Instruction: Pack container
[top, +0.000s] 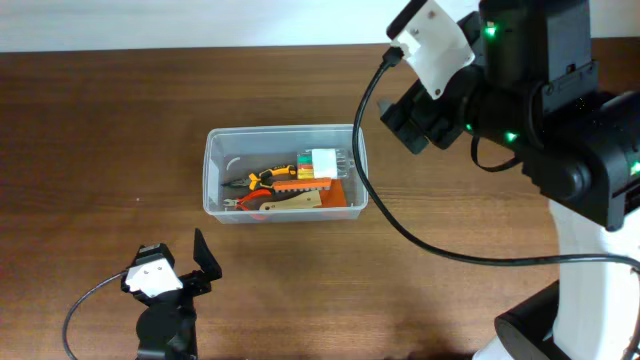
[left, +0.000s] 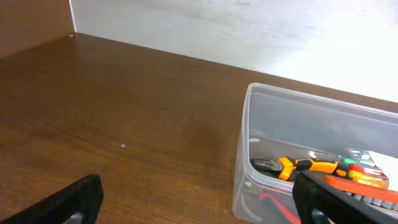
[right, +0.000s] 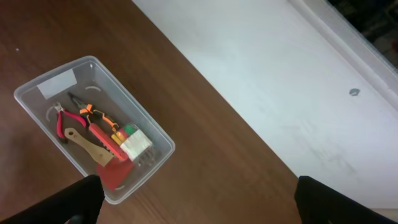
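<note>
The clear plastic container (top: 213, 170) sits at the table's centre. It holds orange-handled pliers (top: 262, 179), red-handled cutters (top: 245, 203), a wooden spatula (top: 295, 201), a flat orange piece and a set of colourful-handled tools with a white wrapper (top: 323, 160). My left gripper (top: 205, 260) is open and empty, low over the table in front of the container's left end. In the left wrist view the container (left: 249, 124) lies to the right of the left gripper (left: 199, 208). My right gripper (top: 415, 120) is open and empty, held high to the container's right. The right wrist view shows the container (right: 124, 93) far below the right gripper (right: 196, 199).
The right arm's black cable (top: 375, 190) hangs down past the container's right end. A white link of the right arm shows at the right. A white wall (top: 200, 25) borders the table's far edge. Bare wooden table (top: 90, 150) surrounds the container.
</note>
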